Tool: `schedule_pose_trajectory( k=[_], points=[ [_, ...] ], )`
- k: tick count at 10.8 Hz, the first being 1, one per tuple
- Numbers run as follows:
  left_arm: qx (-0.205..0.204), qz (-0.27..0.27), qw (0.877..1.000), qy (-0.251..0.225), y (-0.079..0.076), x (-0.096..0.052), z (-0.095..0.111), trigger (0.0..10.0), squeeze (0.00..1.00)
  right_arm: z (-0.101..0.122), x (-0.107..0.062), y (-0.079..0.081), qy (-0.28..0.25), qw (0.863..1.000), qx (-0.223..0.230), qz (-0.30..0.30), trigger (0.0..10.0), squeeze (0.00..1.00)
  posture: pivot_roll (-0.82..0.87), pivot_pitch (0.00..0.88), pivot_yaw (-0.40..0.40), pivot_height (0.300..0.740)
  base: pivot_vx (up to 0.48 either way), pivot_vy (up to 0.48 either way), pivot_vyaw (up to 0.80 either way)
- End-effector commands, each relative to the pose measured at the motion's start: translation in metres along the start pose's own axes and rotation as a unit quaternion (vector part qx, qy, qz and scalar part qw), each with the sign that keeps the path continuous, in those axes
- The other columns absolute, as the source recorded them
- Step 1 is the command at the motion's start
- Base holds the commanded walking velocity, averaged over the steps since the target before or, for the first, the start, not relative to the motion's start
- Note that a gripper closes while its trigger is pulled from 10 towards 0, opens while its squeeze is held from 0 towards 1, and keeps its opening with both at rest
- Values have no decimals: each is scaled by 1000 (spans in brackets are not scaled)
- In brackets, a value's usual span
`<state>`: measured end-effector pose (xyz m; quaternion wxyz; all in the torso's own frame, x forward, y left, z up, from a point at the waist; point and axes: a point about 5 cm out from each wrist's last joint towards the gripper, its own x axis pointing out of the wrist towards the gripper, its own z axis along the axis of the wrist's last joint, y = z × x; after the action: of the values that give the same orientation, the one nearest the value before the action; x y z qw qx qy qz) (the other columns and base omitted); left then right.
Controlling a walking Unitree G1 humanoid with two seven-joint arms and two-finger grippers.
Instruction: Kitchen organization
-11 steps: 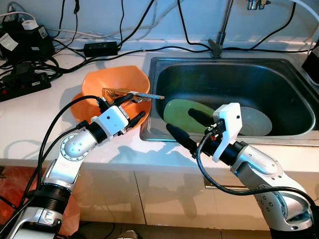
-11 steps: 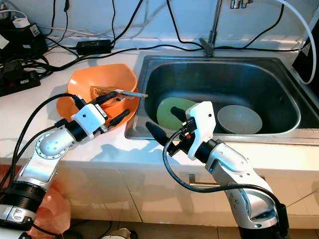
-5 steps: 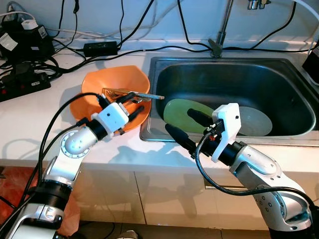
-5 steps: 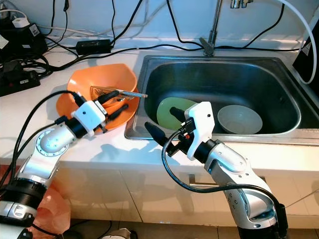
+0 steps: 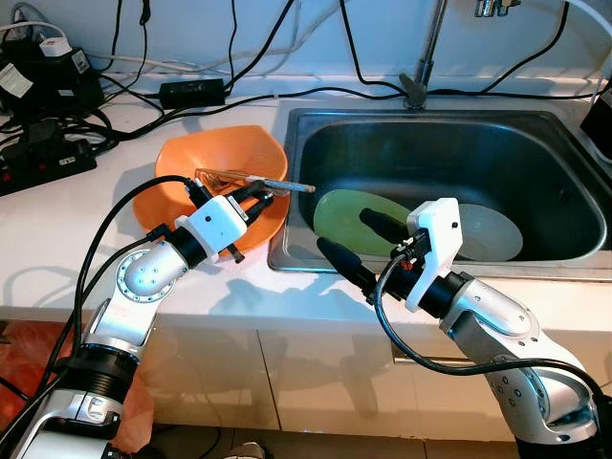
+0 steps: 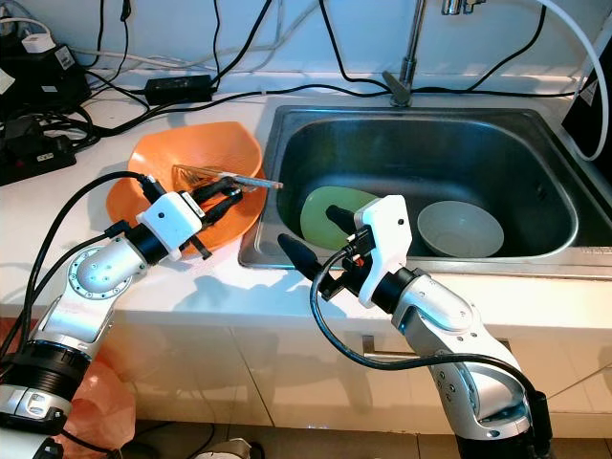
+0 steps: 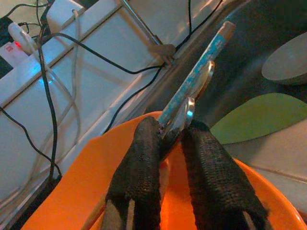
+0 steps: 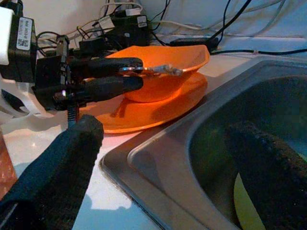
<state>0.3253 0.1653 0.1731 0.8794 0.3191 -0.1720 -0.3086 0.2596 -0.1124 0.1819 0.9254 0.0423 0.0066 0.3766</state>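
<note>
White countertop runs across your view, with cables (image 5: 57, 115) bunched at ten o'clock and the steel sink (image 5: 449, 134) sunk in from twelve to three. Your left gripper (image 5: 256, 199) sits at nine o'clock over the orange bowl (image 5: 220, 158), which rests on an orange plate (image 6: 129, 206); its fingers (image 7: 144, 158) are pinched shut on the utensils (image 7: 192, 93), a patterned handle and a metal one lying together, their ends poking past the bowl's rim toward the sink. The pinch is near one end, so the pair may pivot or one may slide free if you swing quickly, and lifting low could drag the bowl by its rim. Raise straight up first; you have free air above, while the cables crowd the back. At the centre, your right gripper (image 5: 368, 244) hovers over the sink's front edge with fingers spread wide and holding nothing, the green plate (image 5: 349, 210) and grey bowl (image 6: 459, 229) in the basin just beyond. Keep it still: a left-hand sweep toward the sink crosses its fingers.
</note>
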Motion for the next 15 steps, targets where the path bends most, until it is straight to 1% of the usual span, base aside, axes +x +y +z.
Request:
schedule_pose_trajectory(
  k=[1,5,6,7,9,11,12,13,14,15],
  points=[
    [-1,6,1000,-5,4,-1,1,0,0,-1,-1,2,3,1000,-2,-2,10000,0,68,63,69,740,0,0,0],
    [17,9,1000,-8,11,-6,5,0,0,-2,1,1,1,1000,-1,-4,10000,0,78,56,69,740,0,0,0],
    [17,9,1000,-7,12,-7,5,157,0,-2,2,1,1,1000,-1,-4,10000,0,78,55,67,740,0,0,0],
    [19,1,1000,-6,11,-8,4,157,0,-2,2,1,0,1000,-1,-3,10000,0,77,53,68,740,0,0,0],
    [25,28,999,-22,24,-8,14,0,0,-2,2,0,0,1000,-2,-5,10000,0,78,52,67,740,0,0,0],
    [41,29,998,-46,40,-5,34,0,0,-2,1,-1,0,1000,-1,-6,10000,0,81,53,66,740,0,0,0],
    [41,22,997,-57,49,-7,46,0,0,-3,1,-1,0,1000,1,-7,10000,0,85,56,65,740,0,0,0],
    [43,11,997,-57,54,-9,50,0,0,-3,1,-1,1,1000,2,-7,10000,0,89,56,63,740,0,0,0],
    [36,4,998,-57,56,-10,52,0,0,-3,1,-2,1,1000,2,-7,10000,0,94,56,61,740,0,0,0],
    [19,-10,999,-50,60,-16,55,0,0,-3,2,-3,0,1000,2,-6,10000,0,96,54,60,740,0,0,0]
  ],
)
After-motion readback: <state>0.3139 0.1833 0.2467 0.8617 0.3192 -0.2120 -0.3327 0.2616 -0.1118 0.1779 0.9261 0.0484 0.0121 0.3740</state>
